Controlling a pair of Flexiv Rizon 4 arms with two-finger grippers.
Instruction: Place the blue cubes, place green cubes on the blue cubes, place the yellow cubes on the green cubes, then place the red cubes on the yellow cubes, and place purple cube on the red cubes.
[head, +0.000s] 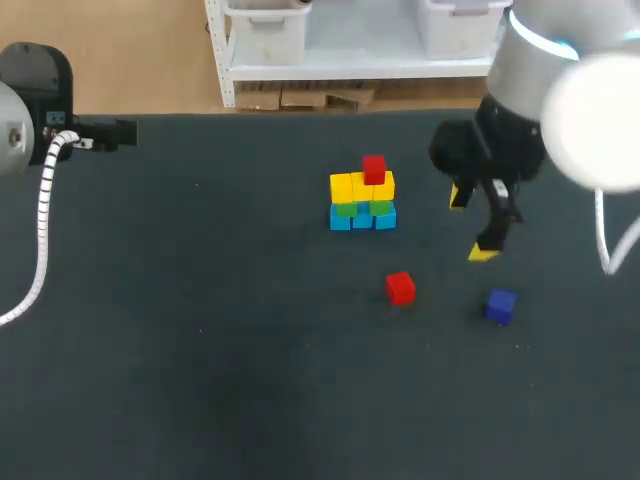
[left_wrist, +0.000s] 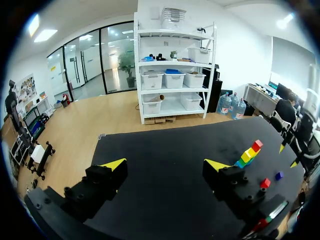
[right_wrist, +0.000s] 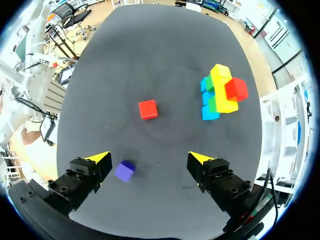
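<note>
Mid-table stands a stack (head: 362, 198): blue cubes at the bottom, green above them, yellow (head: 342, 186) over those, and one red cube (head: 374, 168) on top. A second red cube (head: 400, 287) lies loose in front of the stack, and a purple cube (head: 501, 305) lies to its right. My right gripper (head: 472, 224) hangs open above the table, right of the stack. In the right wrist view the purple cube (right_wrist: 124, 171) lies below the open right gripper (right_wrist: 149, 158), close to one finger, with the loose red cube (right_wrist: 148, 109) ahead. My left gripper (left_wrist: 165, 164) is open and holds nothing, far from the stack (left_wrist: 249, 154).
The dark table (head: 200, 350) is bare across its left half and front. My left arm (head: 30, 100) sits at the far left edge with its white cable (head: 42, 230) hanging beside it.
</note>
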